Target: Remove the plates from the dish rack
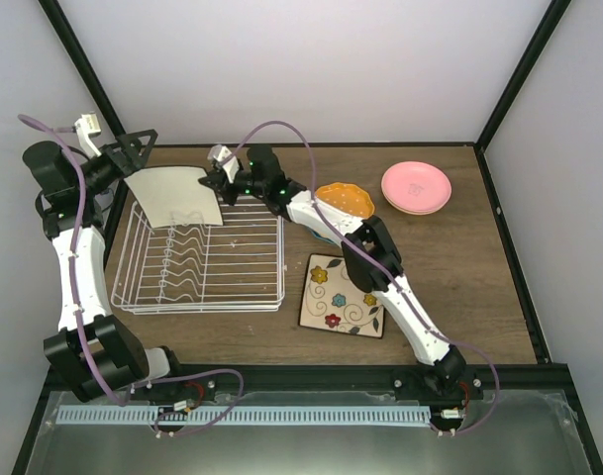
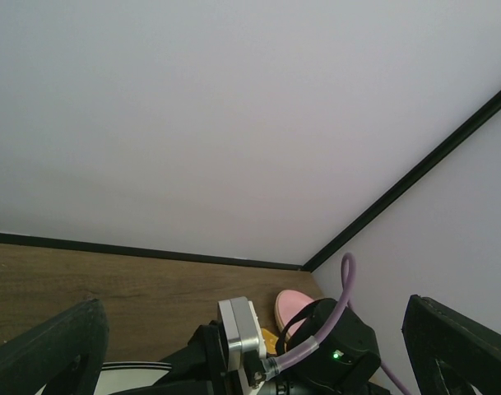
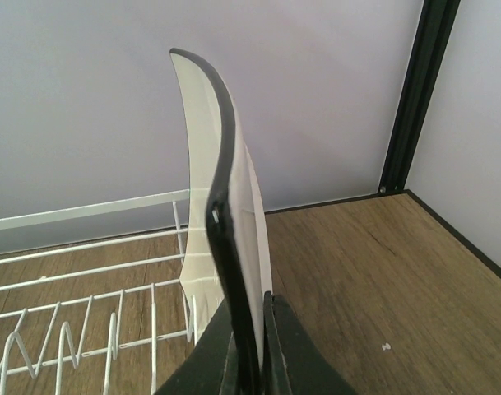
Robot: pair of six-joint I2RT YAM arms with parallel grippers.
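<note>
Tabletop (image 1: 459, 287) of brown wood carries one white wire dish rack (image 1: 266, 269) on its left half, the largest item on it, with rows of upright prongs. Six plates can be counted, two square and four round. One square plain cream plate (image 1: 172, 198) is up in the air, tilted above the rack's far left corner. The other square plate, the flowered cream one (image 1: 343, 295), lies flat on the table just right of the rack. Of the round ones, the pink plate (image 1: 416, 184) sits on top of the pale-orange plate (image 1: 408, 210) near the far right corner. The scalloped bright-orange plate (image 1: 345, 200) lies between that stack and the rack, partly under the right arm, and a sliver of the teal plate (image 1: 317, 231) shows below it. Two grippers flank the plain plate. The right gripper (image 1: 218, 184) is clamped on its right edge, and the right wrist view shows the rim pinched tight between both fingers. The left gripper (image 1: 135, 156) is at the plate's far left corner, its two fingers (image 2: 48, 350) spread wide apart in the left wrist view.
</note>
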